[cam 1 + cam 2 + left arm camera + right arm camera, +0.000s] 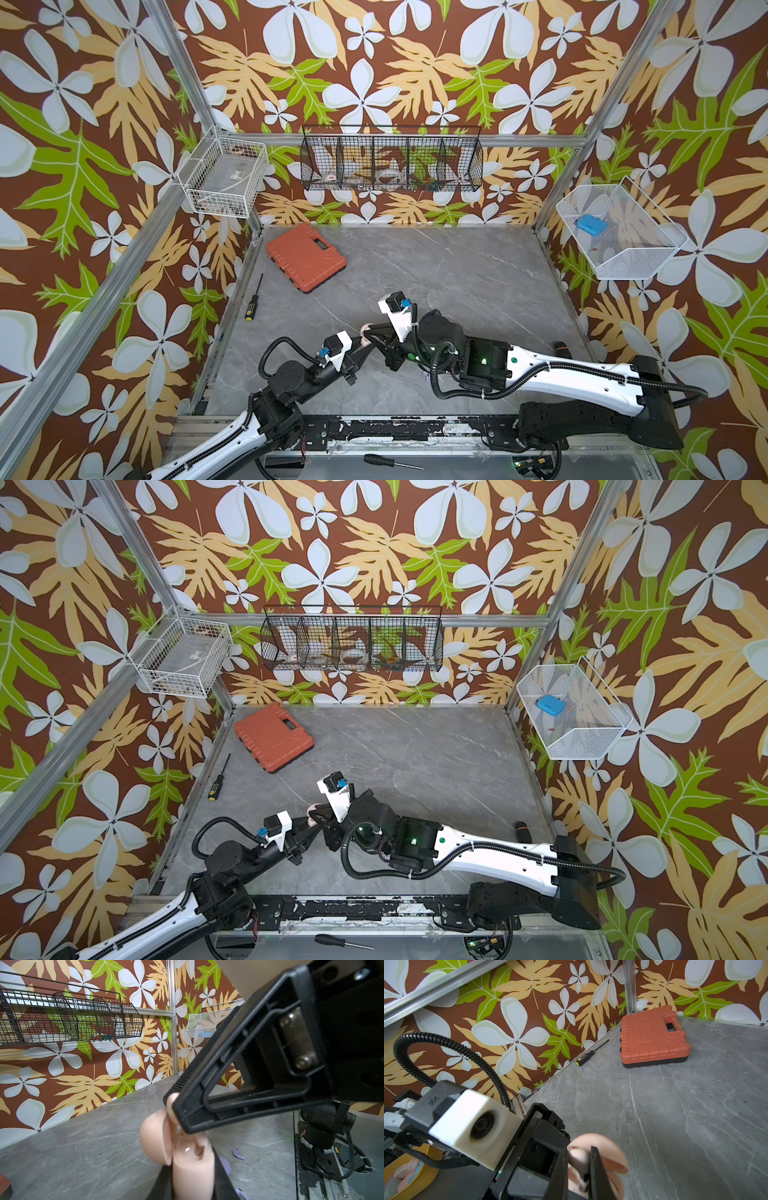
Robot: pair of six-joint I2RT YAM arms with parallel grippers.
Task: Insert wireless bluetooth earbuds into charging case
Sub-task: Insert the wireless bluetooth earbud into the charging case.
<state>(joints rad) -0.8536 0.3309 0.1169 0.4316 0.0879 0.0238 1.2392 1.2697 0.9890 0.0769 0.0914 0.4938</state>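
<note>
My left gripper (193,1182) is shut on the body of a pale pink charging case (193,1167), held above the table with its round lid (154,1140) swung open. My right gripper (579,1164) is shut on a pale pink earbud (576,1157), stem pointing down into the case's top. In the left wrist view the earbud (172,1109) pokes out past the right finger (239,1076). Two lavender earbuds (238,1153) (241,1192) and a lavender case (226,1164) lie on the table behind. In both top views the grippers meet at the case (366,332) (311,812).
An orange toolbox (305,257) and a screwdriver (253,299) lie at the back left of the grey table (457,282). A black wire basket (390,160) and two white baskets (226,176) (619,232) hang on the walls. A yellow tray (415,1172) with cases sits below my left arm.
</note>
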